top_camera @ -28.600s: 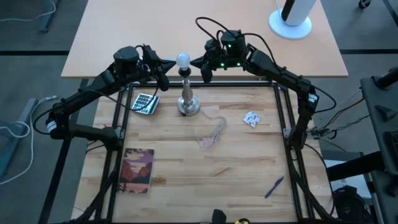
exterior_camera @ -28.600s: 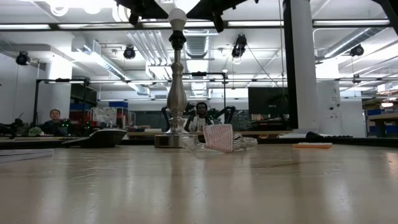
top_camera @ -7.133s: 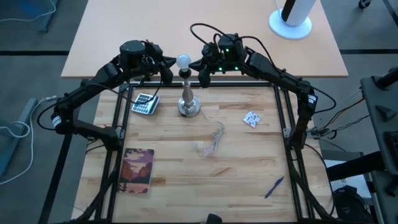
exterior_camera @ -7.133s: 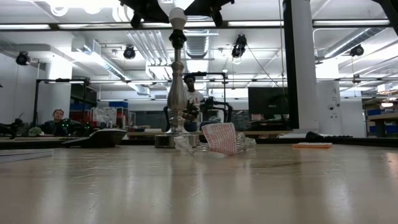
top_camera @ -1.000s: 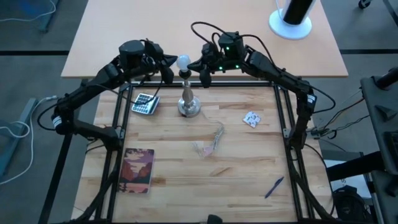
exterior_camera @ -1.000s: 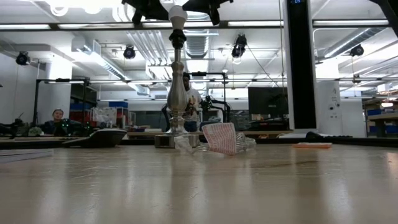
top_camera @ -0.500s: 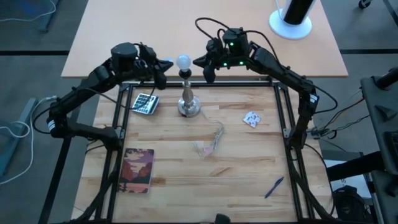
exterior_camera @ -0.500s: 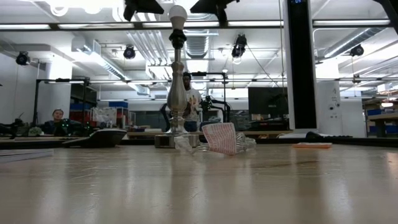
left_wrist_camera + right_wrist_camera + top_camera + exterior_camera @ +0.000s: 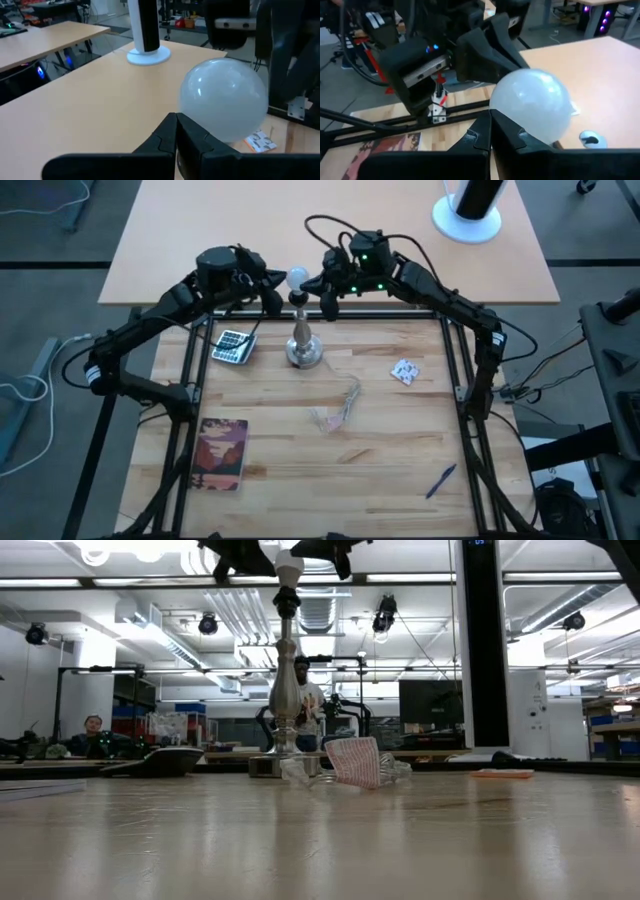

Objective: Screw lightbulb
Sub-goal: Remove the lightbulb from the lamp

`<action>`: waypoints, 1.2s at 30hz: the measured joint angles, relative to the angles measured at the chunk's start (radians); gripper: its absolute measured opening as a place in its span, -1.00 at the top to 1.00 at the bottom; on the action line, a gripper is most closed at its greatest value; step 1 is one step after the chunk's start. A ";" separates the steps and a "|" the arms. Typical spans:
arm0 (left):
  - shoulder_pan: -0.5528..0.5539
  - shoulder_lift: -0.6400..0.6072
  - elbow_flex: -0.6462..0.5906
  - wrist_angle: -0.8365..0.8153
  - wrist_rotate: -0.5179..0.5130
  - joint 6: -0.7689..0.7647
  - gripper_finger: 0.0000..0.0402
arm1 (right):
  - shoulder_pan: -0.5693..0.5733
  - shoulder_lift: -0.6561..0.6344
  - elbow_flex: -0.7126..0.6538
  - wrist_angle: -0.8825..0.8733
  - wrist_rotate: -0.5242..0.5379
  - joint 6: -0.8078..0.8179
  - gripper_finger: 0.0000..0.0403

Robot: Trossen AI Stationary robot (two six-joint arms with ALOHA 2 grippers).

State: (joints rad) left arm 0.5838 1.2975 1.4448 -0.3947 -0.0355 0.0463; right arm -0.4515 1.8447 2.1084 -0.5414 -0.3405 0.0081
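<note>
I pressed L gripper (image 9: 268, 292) & R gripper (image 9: 322, 292), both jaws shut, against lightbulb (image 9: 297, 277) sides to twist it into socket

Left gripper (image 9: 270, 297) and right gripper (image 9: 322, 297), seemingly closed, point toward each other.

Access to the lightbulb (image 9: 297, 277) at upper centre of the high view is blocked on both flanks: left gripper (image 9: 270, 302) and right gripper (image 9: 325, 302), both closed, press close against it. The lamp stand (image 9: 302, 345) obstructs from below. Lower half of the table (image 9: 390, 470) offers open passage.
</note>
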 joint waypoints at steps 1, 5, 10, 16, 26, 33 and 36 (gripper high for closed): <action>0.000 0.002 0.000 0.000 0.000 -0.001 1.00 | 0.000 0.006 0.000 0.000 0.000 0.006 1.00; 0.000 0.001 0.000 -0.007 0.010 -0.014 1.00 | 0.000 0.016 0.000 -0.001 0.026 0.047 1.00; -0.002 -0.022 0.000 -0.051 0.054 -0.083 1.00 | -0.008 0.004 0.006 -0.026 0.051 0.045 1.00; -0.029 -0.065 0.000 -0.129 0.123 -0.108 1.00 | -0.021 -0.015 0.012 -0.075 0.162 -0.006 1.00; -0.029 -0.087 0.000 -0.126 -0.049 -0.064 1.00 | -0.007 -0.034 0.012 -0.067 0.004 -0.002 1.00; -0.025 -0.036 0.000 -0.026 -0.059 -0.029 1.00 | -0.005 0.011 0.012 -0.029 -0.003 -0.004 1.00; -0.023 -0.018 0.000 -0.011 -0.024 -0.029 1.00 | -0.006 0.011 0.012 -0.015 0.017 0.019 1.00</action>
State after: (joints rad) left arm 0.5613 1.2797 1.4452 -0.4060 -0.0592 0.0170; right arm -0.4580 1.8557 2.1206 -0.5568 -0.3231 0.0267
